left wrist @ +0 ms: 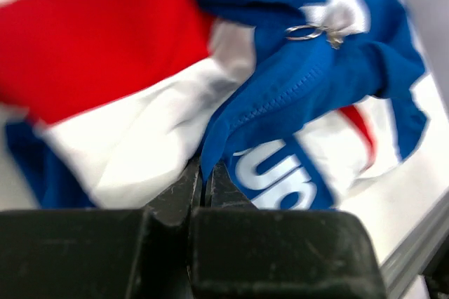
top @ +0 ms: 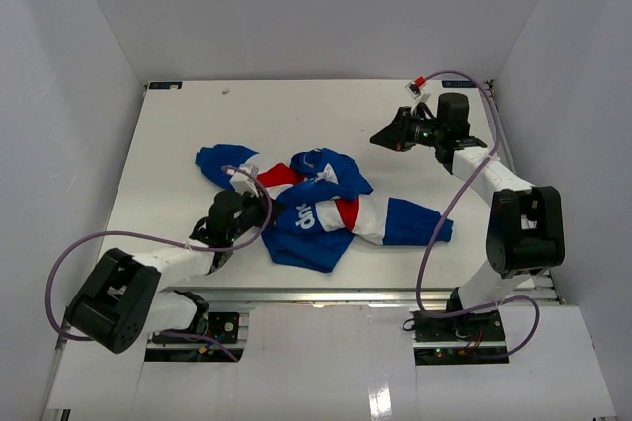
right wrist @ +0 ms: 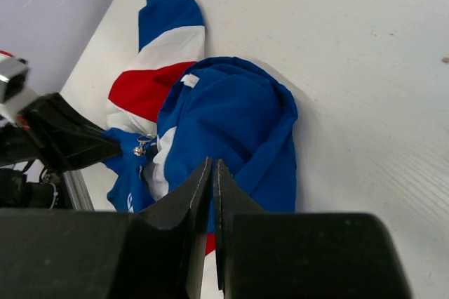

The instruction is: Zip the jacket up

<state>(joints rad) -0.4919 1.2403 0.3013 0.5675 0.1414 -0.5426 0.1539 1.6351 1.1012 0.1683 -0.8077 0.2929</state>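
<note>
Though crumpled, jacket point(top: 308, 231) lies lengthwise L-R.

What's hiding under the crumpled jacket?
The jacket lies on the white table, which shows around it. The bunched fabric covers anything beneath, so I cannot tell what else is there. A small metal ring shows on top.

The left pincer point(left wrist: 207, 176) reaches low and forward, jaws closed on the jacket point(left wrist: 295, 95) hem. The right pincer point(right wrist: 212, 173) hangs raised, jaws together.
</note>
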